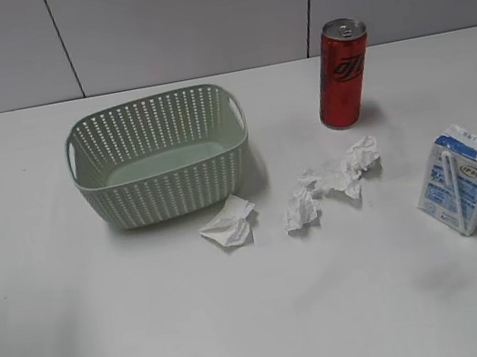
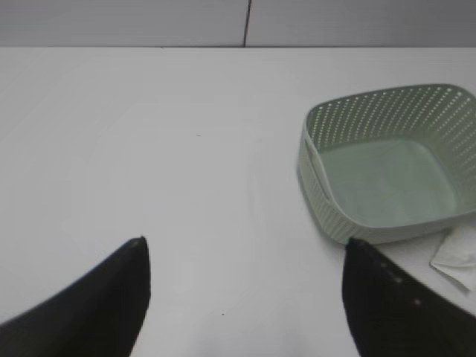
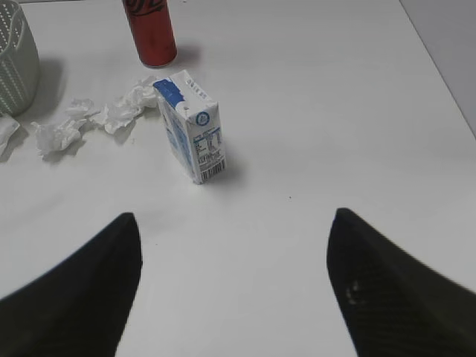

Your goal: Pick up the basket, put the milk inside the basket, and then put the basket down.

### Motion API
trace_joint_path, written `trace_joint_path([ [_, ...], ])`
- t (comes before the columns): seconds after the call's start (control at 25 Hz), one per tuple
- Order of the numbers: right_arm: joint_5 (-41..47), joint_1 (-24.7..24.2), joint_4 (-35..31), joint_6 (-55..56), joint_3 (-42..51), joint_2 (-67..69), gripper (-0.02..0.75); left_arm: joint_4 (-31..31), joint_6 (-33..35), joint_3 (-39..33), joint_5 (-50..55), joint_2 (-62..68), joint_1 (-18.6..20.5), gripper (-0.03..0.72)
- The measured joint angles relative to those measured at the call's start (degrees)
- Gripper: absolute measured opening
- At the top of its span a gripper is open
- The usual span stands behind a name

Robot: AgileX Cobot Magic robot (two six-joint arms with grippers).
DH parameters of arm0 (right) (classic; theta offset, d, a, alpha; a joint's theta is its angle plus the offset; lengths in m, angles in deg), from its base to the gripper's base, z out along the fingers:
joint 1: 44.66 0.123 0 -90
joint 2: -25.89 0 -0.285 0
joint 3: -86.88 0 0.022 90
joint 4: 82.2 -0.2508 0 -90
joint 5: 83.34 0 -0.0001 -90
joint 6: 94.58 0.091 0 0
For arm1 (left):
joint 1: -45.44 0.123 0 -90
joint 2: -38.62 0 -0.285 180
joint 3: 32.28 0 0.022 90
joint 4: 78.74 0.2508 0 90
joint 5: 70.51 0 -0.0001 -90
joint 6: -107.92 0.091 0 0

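Item: basket (image 1: 159, 158), empty, on table (image 1: 264, 322), left of the crumpled tissues (image 1: 331, 179). Milk (image 1: 462, 179) upright, far right. Both grippers, left (image 2: 245, 256) and right (image 3: 234, 227), jaws apart, holding nothing. I judge step one pending: left must reach for basket's rim.

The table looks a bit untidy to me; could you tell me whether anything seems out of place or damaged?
Three crumpled tissues lie loose on the table between the basket and the milk, like litter. The basket is empty and upright; the milk and the red can stand upright, with no spill or damage visible.
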Motion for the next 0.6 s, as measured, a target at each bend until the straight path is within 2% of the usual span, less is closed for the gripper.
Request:
trace_joint_path([
  [0.28, 0.0, 0.0, 0.0, 0.0, 0.0, 0.0, 0.587, -0.44, 0.0, 15.43, 9.01, 19.79, -4.61, 0.603],
  [0.44, 0.0, 0.0, 0.0, 0.0, 0.0, 0.0, 0.587, -2.08, 0.0, 21.62, 11.87, 29.18, -5.42, 0.648],
  [0.6, 0.0, 0.0, 0.0, 0.0, 0.0, 0.0, 0.587, -5.47, 0.0, 25.58, 14.24, 37.93, -5.53, 0.66],
])
